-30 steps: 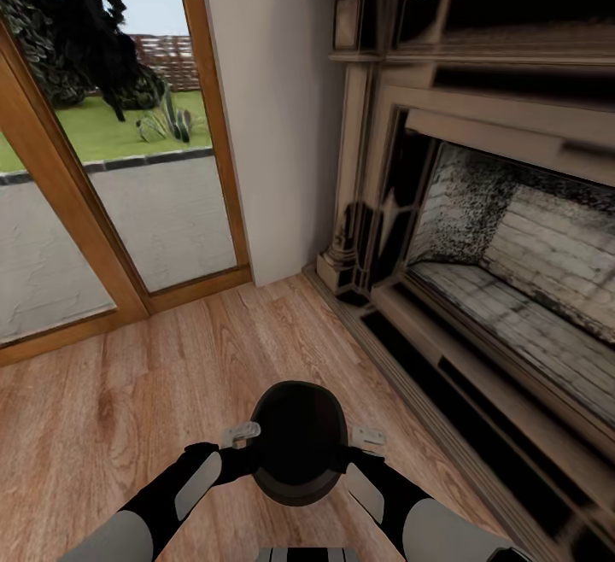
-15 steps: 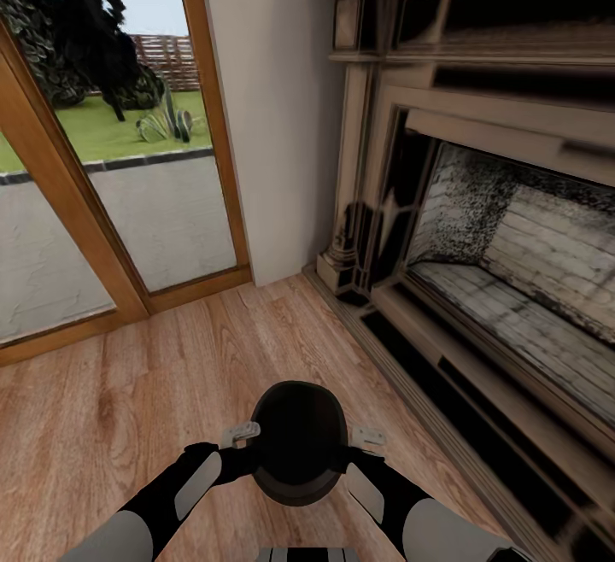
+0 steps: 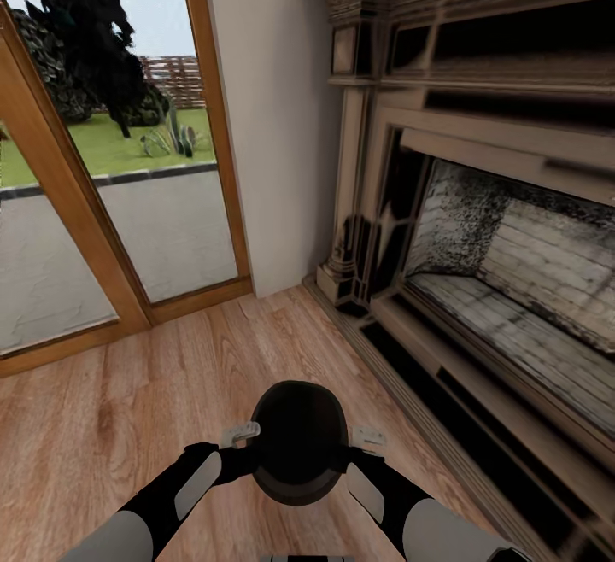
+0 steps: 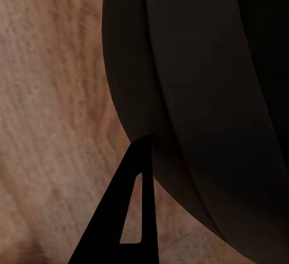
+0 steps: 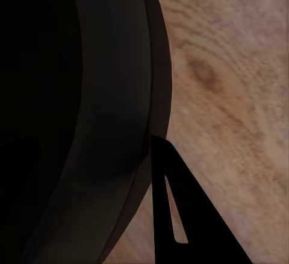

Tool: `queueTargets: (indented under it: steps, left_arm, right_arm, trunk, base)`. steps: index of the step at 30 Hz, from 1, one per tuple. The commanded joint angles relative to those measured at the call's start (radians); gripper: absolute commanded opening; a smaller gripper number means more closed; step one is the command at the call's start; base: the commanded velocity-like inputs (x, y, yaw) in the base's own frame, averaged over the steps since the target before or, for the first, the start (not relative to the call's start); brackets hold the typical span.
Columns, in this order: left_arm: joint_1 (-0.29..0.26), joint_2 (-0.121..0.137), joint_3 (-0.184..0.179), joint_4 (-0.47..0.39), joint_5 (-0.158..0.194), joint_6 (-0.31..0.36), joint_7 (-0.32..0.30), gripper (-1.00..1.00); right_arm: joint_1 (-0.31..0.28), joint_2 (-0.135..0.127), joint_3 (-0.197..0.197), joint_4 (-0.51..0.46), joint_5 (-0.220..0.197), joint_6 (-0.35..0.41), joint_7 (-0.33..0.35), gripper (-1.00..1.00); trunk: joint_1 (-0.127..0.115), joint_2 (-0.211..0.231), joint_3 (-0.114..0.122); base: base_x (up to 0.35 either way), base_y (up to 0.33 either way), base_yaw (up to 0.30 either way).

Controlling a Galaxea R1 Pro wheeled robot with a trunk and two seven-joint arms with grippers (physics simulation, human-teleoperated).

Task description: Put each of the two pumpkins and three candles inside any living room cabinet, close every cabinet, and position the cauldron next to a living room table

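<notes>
You have the round black cauldron (image 3: 298,442) between your two arms, the left gripper (image 3: 242,436) at its left flank and the right gripper (image 3: 368,437) at its right, above the wooden plank floor (image 3: 128,391). The stone fireplace (image 3: 478,229) stands ahead to your right, the wood-framed glass door (image 3: 111,195) ahead left.

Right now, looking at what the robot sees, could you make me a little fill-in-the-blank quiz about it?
1. The cauldron is held between ____ arms.
2. The floor beneath it is made of ____.
3. To the robot's right stands a ____ with a brick-lined opening.
4. Through the glass door on the left you see a lawn and a ____ fence.

Missing words: both; wood; fireplace; wooden
</notes>
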State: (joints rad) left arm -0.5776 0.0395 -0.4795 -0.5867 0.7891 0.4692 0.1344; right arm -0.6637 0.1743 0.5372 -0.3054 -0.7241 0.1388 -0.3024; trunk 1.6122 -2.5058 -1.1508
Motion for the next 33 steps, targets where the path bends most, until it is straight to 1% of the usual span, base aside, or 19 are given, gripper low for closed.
queueTargets:
  steps: [1, 11, 12, 15, 17, 26, 33]
  left_arm:
    - [-0.001, -0.004, -0.01, -0.003, 0.045, -0.001, 0.005, -1.0]
    - [-0.001, -0.003, -0.011, -0.002, 0.047, 0.003, 0.005, -1.0]
    - [-0.001, -0.003, -0.011, -0.002, 0.047, 0.003, 0.005, -1.0]
    - [-0.001, -0.003, -0.011, -0.002, 0.047, 0.003, 0.005, -1.0]
    - [-0.001, -0.003, -0.011, -0.002, 0.047, 0.003, 0.005, -1.0]
    - [-0.001, -0.003, -0.011, -0.002, 0.047, 0.003, 0.004, -1.0]
    - [-0.001, -0.003, -0.011, -0.002, 0.048, 0.003, 0.004, -1.0]
  right_arm:
    - [-0.001, 0.0, 0.014, -0.008, -0.009, 0.004, -0.006, -1.0]
    - [-0.001, 0.0, 0.014, -0.014, -0.008, 0.004, -0.005, -1.0]
    - [-0.001, 0.0, 0.014, -0.014, -0.007, 0.004, 0.001, -1.0]
    - [-0.001, 0.0, 0.014, -0.014, -0.003, 0.0, 0.059, -1.0]
    - [-0.001, 0.0, 0.014, -0.015, -0.001, -0.012, 0.078, -1.0]
    - [-0.001, 0.0, 0.015, -0.014, 0.001, -0.022, 0.087, -1.0]
    - [-0.001, 0.0, 0.015, -0.014, 0.002, -0.024, 0.089, -1.0]
  trunk:
    - [-0.001, 0.0, 0.003]
    - [-0.005, 0.002, 0.042]
    - [-0.006, 0.002, 0.046]
    - [-0.007, 0.003, 0.057]
    - [-0.008, 0.004, 0.065]
    - [-0.012, 0.006, 0.1]
    - [-0.037, 0.05, 0.122]
  base:
    - [0.0, 0.0, 0.0]
    - [0.0, 0.0, 0.0]
    - [0.0, 0.0, 0.0]
    - [0.0, 0.0, 0.0]
    - [0.0, 0.0, 0.0]
    - [0.0, 0.0, 0.0]
    - [0.0, 0.0, 0.0]
